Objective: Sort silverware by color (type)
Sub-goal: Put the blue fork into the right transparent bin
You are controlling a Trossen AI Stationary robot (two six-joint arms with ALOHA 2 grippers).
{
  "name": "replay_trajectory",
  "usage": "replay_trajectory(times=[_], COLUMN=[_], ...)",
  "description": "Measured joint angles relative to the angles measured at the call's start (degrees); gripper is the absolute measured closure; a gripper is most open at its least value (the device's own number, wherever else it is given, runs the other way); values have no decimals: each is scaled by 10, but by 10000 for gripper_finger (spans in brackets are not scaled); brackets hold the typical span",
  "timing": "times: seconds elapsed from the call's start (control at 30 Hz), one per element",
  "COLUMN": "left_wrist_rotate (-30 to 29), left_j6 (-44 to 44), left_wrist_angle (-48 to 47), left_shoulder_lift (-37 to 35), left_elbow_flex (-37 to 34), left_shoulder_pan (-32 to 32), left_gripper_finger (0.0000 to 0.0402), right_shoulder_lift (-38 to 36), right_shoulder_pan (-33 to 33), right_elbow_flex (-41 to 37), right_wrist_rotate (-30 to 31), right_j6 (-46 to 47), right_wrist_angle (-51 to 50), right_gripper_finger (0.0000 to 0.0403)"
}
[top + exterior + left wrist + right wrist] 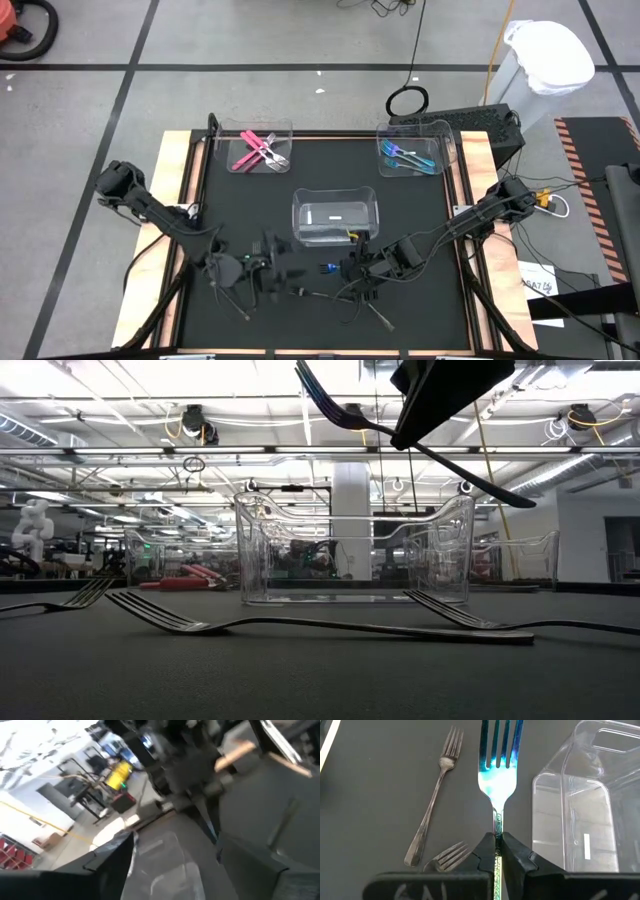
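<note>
Nearest us on the dark table mat [320, 680] we see plain grey forks [300, 626] lying flat, their tines curving up off the surface; from above they sit along the front edge, between the two arms. Just over them, our right gripper [496, 851] is clenched on the handle of an iridescent blue-teal fork [498, 767], held off the mat with its tines pointing away from the wrist; two more grey forks [434, 800] lie on the mat beside it. Our left gripper [268, 262] is near the front too, facing the right one; its fingers look spread, though its own camera is too blurred to be sure.

Past the arms, in the middle of the table, stands a clear plastic bin [336, 216], its contents unclear. At the far left corner another bin holds the pink-handled pieces [258, 152], and at the far right corner a third holds blue-teal pieces [405, 156].

Beyond the table we see a grey tiled floor with dark lines [300, 60], a white-lined waste bin [545, 60], and a bright workshop hall with ceiling lights [150, 390].
</note>
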Motion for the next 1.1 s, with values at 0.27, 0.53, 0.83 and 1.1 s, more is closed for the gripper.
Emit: replay_trajectory(times=[0.27,0.53,0.83,1.1], left_wrist_rotate=[23,-2,66,128], left_j6=[28,113,109,94], left_wrist_angle=[-61,-46,-60,-68], left_shoulder_lift=[0,0,0,4], left_elbow_flex=[2,2,2,2], left_shoulder_pan=[-8,-5,-5,8], left_gripper_finger=[100,100,100,100], right_shoulder_lift=[0,0,0,0], right_shoulder_pan=[0,0,0,0], right_elbow_flex=[0,0,0,0], right_wrist_rotate=[0,0,0,-1], right_j6=[0,0,0,0], right_wrist_angle=[0,0,0,0], right_gripper_finger=[395,395,395,395])
